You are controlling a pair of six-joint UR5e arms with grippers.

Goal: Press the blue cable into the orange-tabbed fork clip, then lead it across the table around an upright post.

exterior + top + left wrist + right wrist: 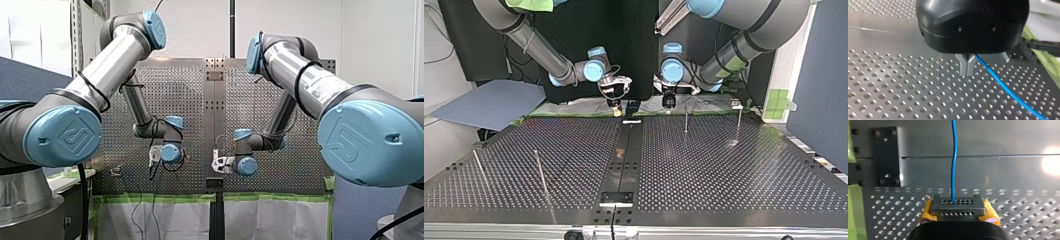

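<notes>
Gripping blue cable (1003, 87) and its grey holed block with both claws over perforated table (724, 175), far edge in top view: left gripper (967, 67) pinching it in closed metal fingers, right gripper (957, 206) clamping the block between yellow pads. Fork clip not showing. Insertion apparently pending; next move calling for lowering cable squarely into clip.

Dull-sheened grey metal for the table (898, 82); smooth, glossy plastic on the blue cable (1003, 87); glossy black plastic shell and matt metal fingers (963, 66) on my left gripper (967, 73).
</notes>
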